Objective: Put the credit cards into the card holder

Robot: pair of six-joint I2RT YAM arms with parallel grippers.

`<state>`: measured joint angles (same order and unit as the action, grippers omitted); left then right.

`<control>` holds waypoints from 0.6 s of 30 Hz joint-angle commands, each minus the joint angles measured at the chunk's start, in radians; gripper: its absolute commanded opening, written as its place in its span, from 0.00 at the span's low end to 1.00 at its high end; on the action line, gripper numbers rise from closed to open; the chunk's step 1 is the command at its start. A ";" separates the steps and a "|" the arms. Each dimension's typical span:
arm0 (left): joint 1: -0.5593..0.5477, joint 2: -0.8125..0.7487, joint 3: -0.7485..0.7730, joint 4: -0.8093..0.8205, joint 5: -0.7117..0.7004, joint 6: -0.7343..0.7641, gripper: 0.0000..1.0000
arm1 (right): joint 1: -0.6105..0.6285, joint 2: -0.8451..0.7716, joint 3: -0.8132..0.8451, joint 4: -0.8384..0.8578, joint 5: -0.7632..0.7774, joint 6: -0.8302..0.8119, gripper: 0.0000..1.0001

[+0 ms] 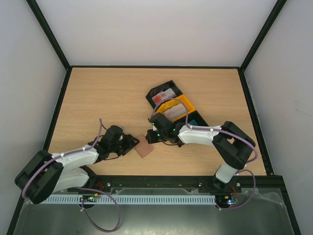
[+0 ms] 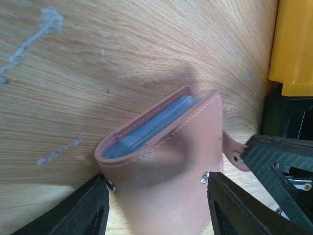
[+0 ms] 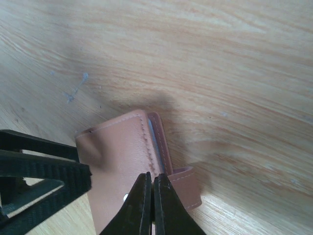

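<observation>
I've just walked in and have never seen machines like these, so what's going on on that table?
Two robot arms are working on a brown card holder lying on the table. The left gripper straddles it, fingers close against its sides; whether it grips is unclear. The right gripper is shut, its tips at the holder's strap tab. The credit cards lie in the black and orange trays beyond, not yet loaded.

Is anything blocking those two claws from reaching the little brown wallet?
Nothing visible does. The left gripper has a finger on either side of the card holder, right at its edges. The right gripper is shut and sits at the holder's strap end, with nothing between them.
</observation>
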<state>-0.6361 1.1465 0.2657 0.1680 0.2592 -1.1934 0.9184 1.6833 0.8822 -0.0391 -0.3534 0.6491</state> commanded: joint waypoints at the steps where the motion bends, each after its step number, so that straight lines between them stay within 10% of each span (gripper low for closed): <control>1: -0.020 0.059 0.030 -0.035 -0.037 0.012 0.56 | 0.007 -0.069 -0.015 0.012 0.083 0.018 0.02; 18: -0.065 0.154 0.089 -0.143 -0.121 0.029 0.43 | 0.018 -0.006 -0.008 0.030 -0.039 -0.009 0.02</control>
<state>-0.6968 1.2716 0.3618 0.1349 0.1852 -1.1839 0.9253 1.6581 0.8730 -0.0330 -0.3592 0.6540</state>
